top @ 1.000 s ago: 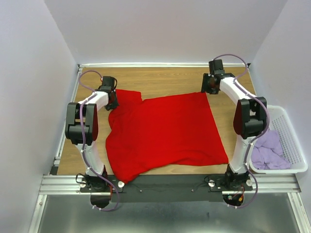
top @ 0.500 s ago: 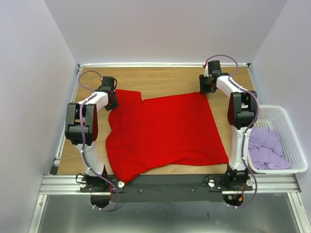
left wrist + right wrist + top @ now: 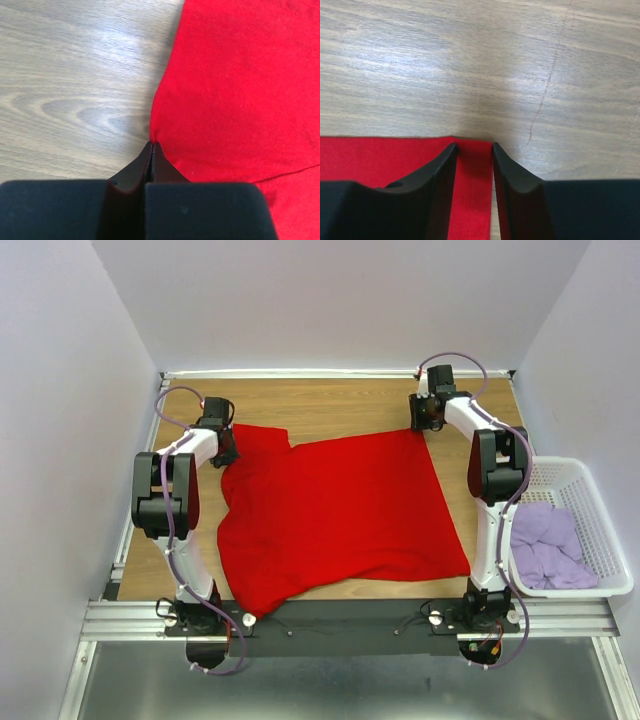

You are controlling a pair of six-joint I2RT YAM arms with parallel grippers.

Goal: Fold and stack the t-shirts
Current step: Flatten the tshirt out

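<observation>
**Desk:** Where is the red t-shirt (image 3: 340, 510)?

**Operator:** I see it spread across the wooden worktop (image 3: 340, 400) between the two arms. It lies mostly flat, rumpled along its left side, and its near edge reaches the front of the worktop.

**Desk:** And your left end effector (image 3: 152, 145)?

**Operator:** It is fully closed at the shirt's far left corner. On my left wrist view the cloth edge draws to a point right at the fingertips, so I read it as pinching the hem there.

**Desk:** The right side?

**Operator:** My right end effector (image 3: 474, 146) is at the far right corner, low over the worktop. Its jaws stand partly apart. The two fingers (image 3: 437, 175) straddle the very corner of the red cloth, with the hem running between them and bare wood just beyond. I see the jaws still open, so nothing is gripped.

**Desk:** The others?

**Operator:** The lilac t-shirts (image 3: 548, 545) lie heaped in the white basket (image 3: 592, 502) off the right edge, beside my right arm.
</observation>
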